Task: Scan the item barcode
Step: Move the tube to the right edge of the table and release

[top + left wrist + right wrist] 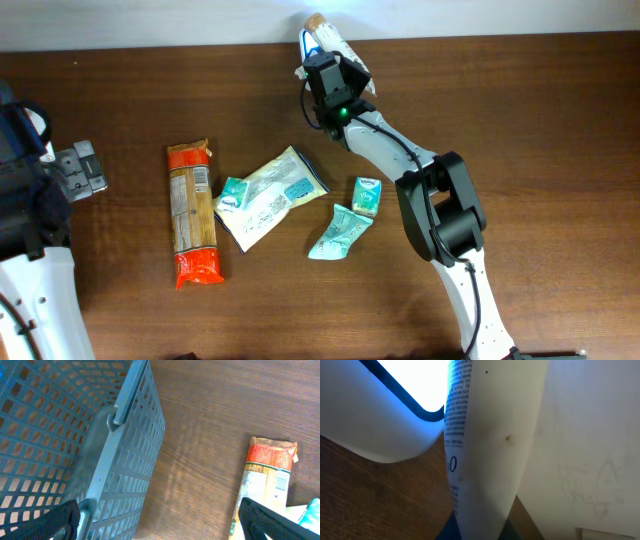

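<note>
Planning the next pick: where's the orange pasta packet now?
Overhead view: the pasta packet lies left of centre on the table, just left of the white-and-teal pouch.

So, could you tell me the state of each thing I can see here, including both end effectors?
right end effector: shut on the white pack.
white pack: held beside the scanner.
scanner: light on.
left end effector: open, empty.
pasta pack: lying flat on the table.
white-green pouch: lying flat.
teal box: lying on the table.
teal wrapper: crumpled, lying flat.
</note>
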You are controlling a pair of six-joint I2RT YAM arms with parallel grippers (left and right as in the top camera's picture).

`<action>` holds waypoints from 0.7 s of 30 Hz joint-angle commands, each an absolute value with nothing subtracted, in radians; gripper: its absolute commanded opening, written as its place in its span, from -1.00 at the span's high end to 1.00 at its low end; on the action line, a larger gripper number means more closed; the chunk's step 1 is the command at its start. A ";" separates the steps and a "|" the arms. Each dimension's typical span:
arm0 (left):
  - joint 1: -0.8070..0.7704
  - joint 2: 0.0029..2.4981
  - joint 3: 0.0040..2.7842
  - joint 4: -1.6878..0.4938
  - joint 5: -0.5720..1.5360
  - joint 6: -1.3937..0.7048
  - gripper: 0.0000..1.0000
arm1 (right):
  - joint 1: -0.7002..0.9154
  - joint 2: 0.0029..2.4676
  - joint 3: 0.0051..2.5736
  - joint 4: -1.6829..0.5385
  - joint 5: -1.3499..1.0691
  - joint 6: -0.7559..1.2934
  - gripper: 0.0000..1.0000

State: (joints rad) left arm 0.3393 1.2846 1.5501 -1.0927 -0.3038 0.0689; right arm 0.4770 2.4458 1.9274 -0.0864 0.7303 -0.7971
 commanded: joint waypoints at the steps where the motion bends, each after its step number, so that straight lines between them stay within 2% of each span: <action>1: 0.343 1.280 1.555 -1.091 -0.311 0.084 -0.98 | 0.503 2.346 1.947 -0.074 0.780 -0.730 0.92; 3: 0.343 1.280 1.555 -1.091 -0.311 0.084 -0.99 | 0.510 2.256 1.947 -0.128 0.778 -0.657 0.92; 4: 0.343 1.280 1.555 -1.091 -0.311 0.084 -0.98 | 0.510 2.172 1.947 -0.229 0.744 -0.536 0.92; 6: 0.343 1.280 1.555 -1.092 -0.311 0.084 -0.98 | 0.503 2.063 1.947 -0.389 0.623 -0.398 0.92; 8: 0.343 1.280 1.555 -1.092 -0.311 0.084 -0.98 | 0.457 1.900 1.947 -0.618 0.402 -0.183 0.92; 9: 0.343 1.280 1.555 -1.092 -0.311 0.084 -0.98 | 0.394 1.800 1.947 -0.773 0.315 -0.055 0.92; 12: 0.343 1.280 1.555 -1.093 -0.311 0.084 -0.98 | 0.259 1.699 1.947 -1.000 0.306 0.090 0.92; 15: 0.343 1.280 1.555 -1.094 -0.311 0.084 -0.99 | 0.047 1.708 1.933 -1.259 0.307 0.289 0.92; 17: 0.343 1.280 1.555 -1.094 -0.311 0.084 -0.98 | -0.063 1.747 1.859 -1.313 0.307 0.389 0.92; 21: 0.343 1.280 1.555 -1.094 -0.311 0.084 -0.98 | -0.197 1.845 1.591 -1.105 0.306 0.402 0.92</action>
